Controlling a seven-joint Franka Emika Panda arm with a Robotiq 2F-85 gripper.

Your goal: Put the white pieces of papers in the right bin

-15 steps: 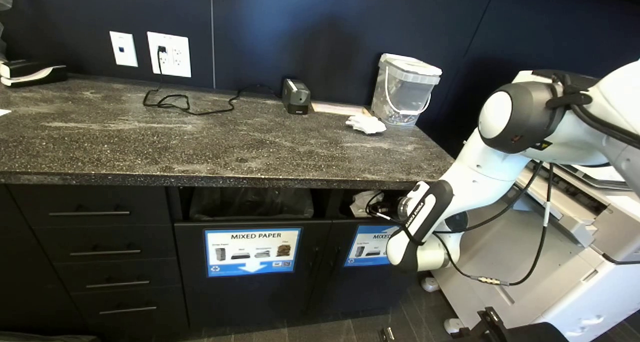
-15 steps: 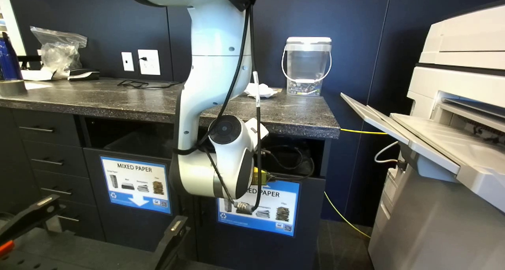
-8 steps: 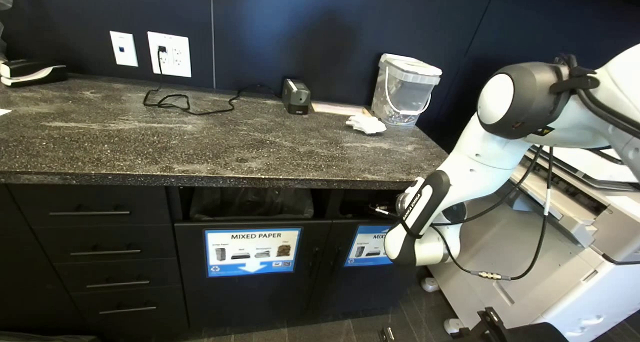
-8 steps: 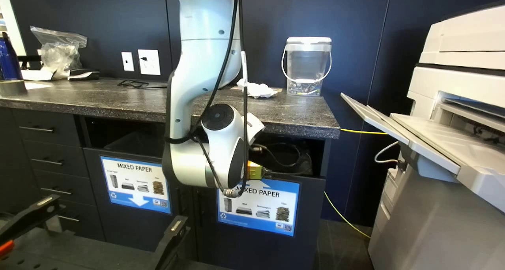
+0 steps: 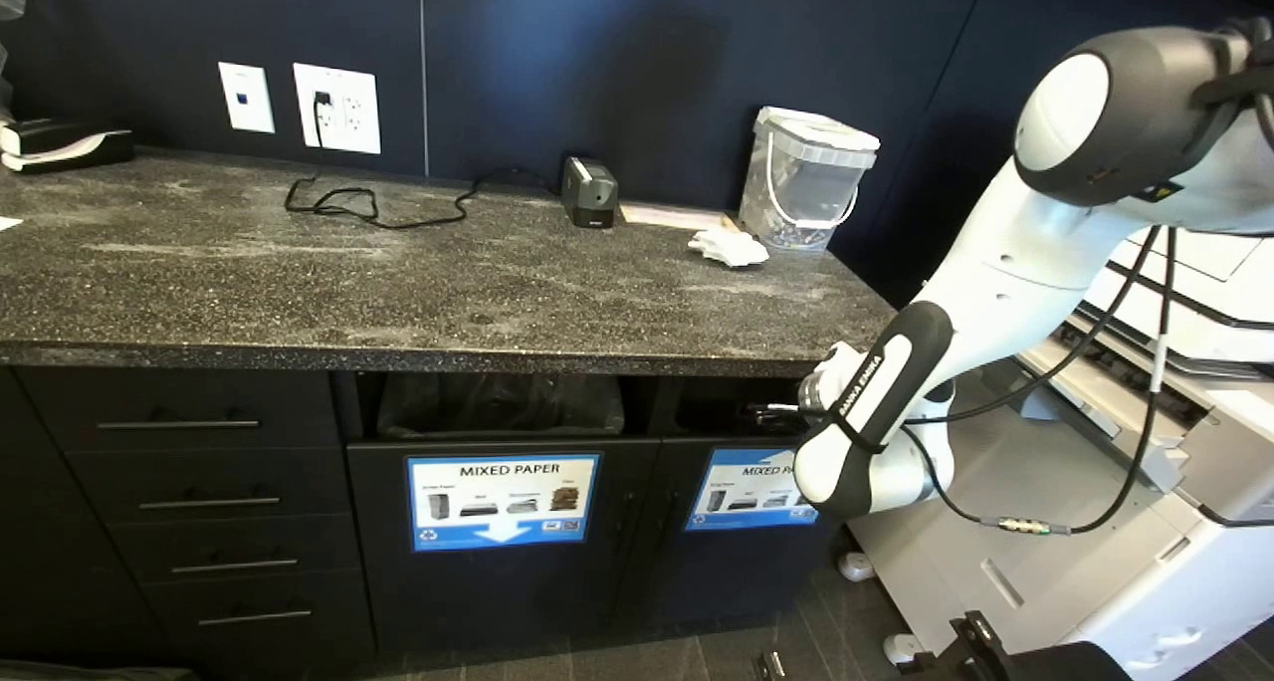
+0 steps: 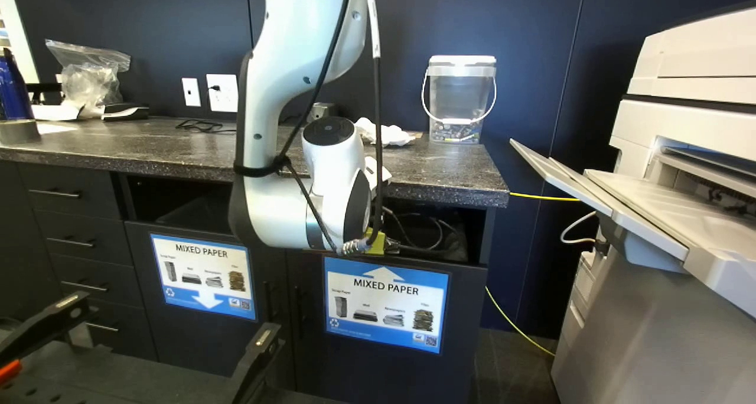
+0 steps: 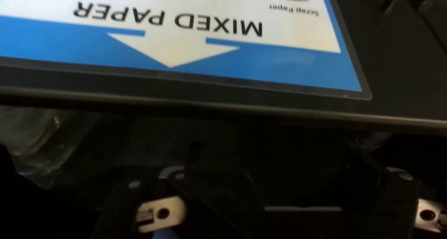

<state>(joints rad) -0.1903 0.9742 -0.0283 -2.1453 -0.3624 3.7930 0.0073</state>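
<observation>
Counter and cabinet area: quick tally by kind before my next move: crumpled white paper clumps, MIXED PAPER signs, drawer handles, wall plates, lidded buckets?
Crumpled white paper clump: 1
MIXED PAPER signs: 2
Drawer handles: 4
Wall plates: 2
Lidded bucket: 1
Total: 10

An upward-arrow sign [image 6: 387, 305] on the right bin [image 6: 384, 373] is showing "MIXED PAPER" and "Scrap Paper", a downward-arrow sign [image 5: 504, 503] on the neighbouring bin [image 5: 488, 601] is repeating "MIXED PAPER", and the robot arm [image 5: 1005, 273] is bearing "EMIKA" after a partly hidden word
</observation>
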